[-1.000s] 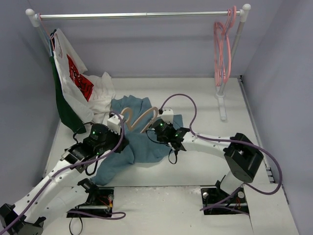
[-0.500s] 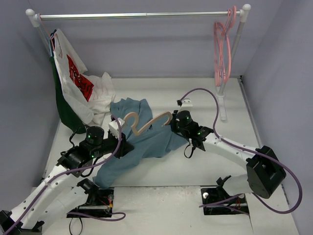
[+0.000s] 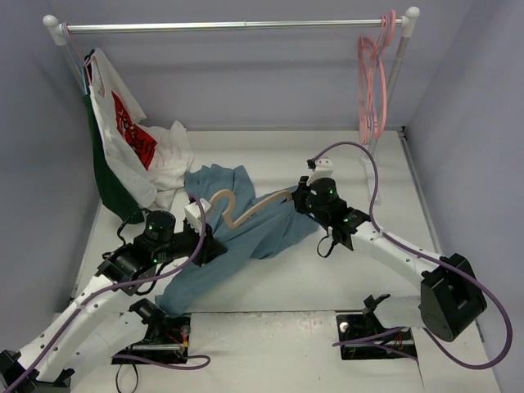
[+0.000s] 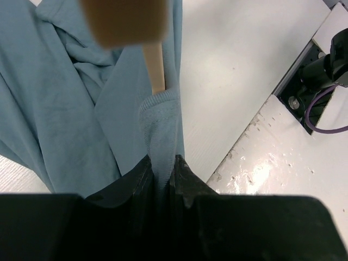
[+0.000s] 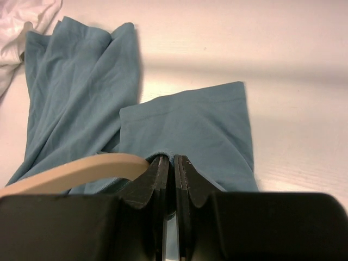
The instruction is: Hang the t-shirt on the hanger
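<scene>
The teal-blue t-shirt point(image 3: 250, 237) lies stretched across the table between my two grippers. The beige hanger point(image 3: 246, 211) lies over it, its hook curling near the left gripper and one arm reaching the right gripper. My left gripper point(image 3: 199, 232) is shut on the ribbed collar edge point(image 4: 160, 130); the hanger point(image 4: 154, 65) shows just past it. My right gripper point(image 3: 297, 199) is shut on another part of the t-shirt's edge point(image 5: 185, 125), with the hanger's arm point(image 5: 76, 169) pressed against its left finger.
A clothes rail point(image 3: 229, 26) spans the back, with pink hangers point(image 3: 372, 82) at its right end. A white garment with red print point(image 3: 123, 123) and a dark green garment point(image 3: 105, 176) hang at its left end. The rack's right post point(image 3: 385, 106) stands near the right gripper.
My right gripper has moved right and toward the back, pulling the t-shirt's edge taut. The hanger has shifted right with it. My left gripper moved slightly right and toward the front at first, then hardly moved.
</scene>
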You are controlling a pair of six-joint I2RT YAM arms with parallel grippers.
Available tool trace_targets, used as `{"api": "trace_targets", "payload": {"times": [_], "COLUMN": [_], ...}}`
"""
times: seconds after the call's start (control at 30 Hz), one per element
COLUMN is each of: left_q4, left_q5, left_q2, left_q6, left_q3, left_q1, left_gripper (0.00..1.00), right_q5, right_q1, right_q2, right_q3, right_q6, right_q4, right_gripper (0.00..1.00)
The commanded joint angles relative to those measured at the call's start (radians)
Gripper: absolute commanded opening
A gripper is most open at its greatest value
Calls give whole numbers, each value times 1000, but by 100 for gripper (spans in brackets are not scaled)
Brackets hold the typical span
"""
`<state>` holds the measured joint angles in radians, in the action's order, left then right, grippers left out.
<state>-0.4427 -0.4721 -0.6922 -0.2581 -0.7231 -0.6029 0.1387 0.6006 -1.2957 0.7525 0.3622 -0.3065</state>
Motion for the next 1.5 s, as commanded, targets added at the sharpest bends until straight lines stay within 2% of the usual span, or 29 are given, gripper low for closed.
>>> {"api": "trace_targets", "payload": {"times": [0.0,0.37,0.5,0.93,1.1,1.2,1.4,1.47], "left_q4": [2,-40,-47,-59,-102,-88,-7,2], "left_q5": [-83,-108,-92,-83,-60,16,159,164], "left_q2": [23,-53,-113,-366,-438,-443,-383,-375], "left_q6": [2,37,65,226,255,253,224,224], "left_q3": [-52,-91,-151,-587,-709,-681,-607,-601], "left_q1": [0,-1,-1,-1,-1,-1,-1,-1], "left_gripper": [0,0,0,0,0,0,0,0], "right_q5": [118,23,-59,-356,-353,-320,-215,-186], "right_q1": [-85,-96,-93,-67,-47,1,88,105], "right_q2": [19,30,44,55,33,26,27,16], "right_q3": [11,73,182,473,623,677,636,639], "right_q6": [-92,-154,-203,-433,-440,-437,-428,-422], "right_q4": [-56,-51,0,158,265,303,339,340], "right_gripper": [0,0,0,2,0,0,3,3]}}
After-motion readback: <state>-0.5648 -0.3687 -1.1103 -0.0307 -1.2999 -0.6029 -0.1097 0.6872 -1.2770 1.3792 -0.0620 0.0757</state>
